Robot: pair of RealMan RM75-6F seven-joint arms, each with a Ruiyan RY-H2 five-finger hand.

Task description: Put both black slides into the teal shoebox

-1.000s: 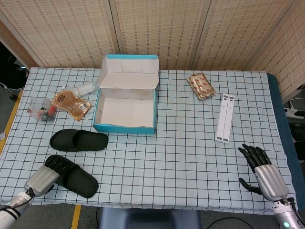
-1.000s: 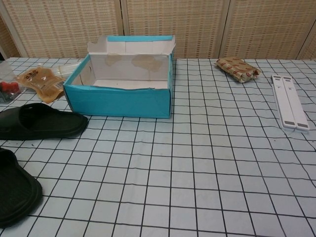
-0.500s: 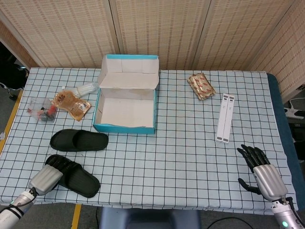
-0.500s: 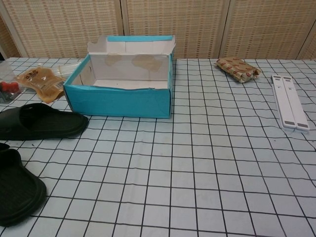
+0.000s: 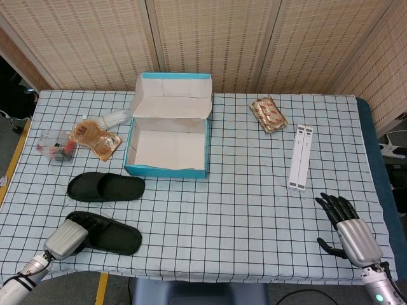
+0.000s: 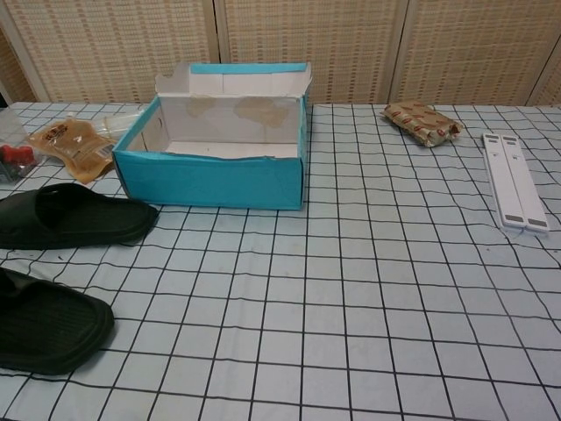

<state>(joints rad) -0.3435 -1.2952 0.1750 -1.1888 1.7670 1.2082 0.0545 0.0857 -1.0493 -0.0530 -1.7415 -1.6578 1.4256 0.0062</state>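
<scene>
Two black slides outside teal shoebox (image 5: 168, 147); near slide (image 5: 109, 233) now turned lengthwise, gripped by left hand (image 5: 64, 238). Far slide (image 5: 105, 187) untouched. Right hand (image 5: 346, 226) idle, fingers spread.

Both the left hand (image 5: 65, 238) and right hand (image 5: 351, 232) have silver-grey ribbed backs; the right shows black fingers (image 5: 335, 208).

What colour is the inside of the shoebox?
The shoebox is white or off-white inside and teal outside; the head view shows it best.

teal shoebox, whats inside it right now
The teal shoebox holds nothing visible, only its bare white floor. Both black slides lie outside. In the chest view its front wall hides the floor's near strip.
</scene>
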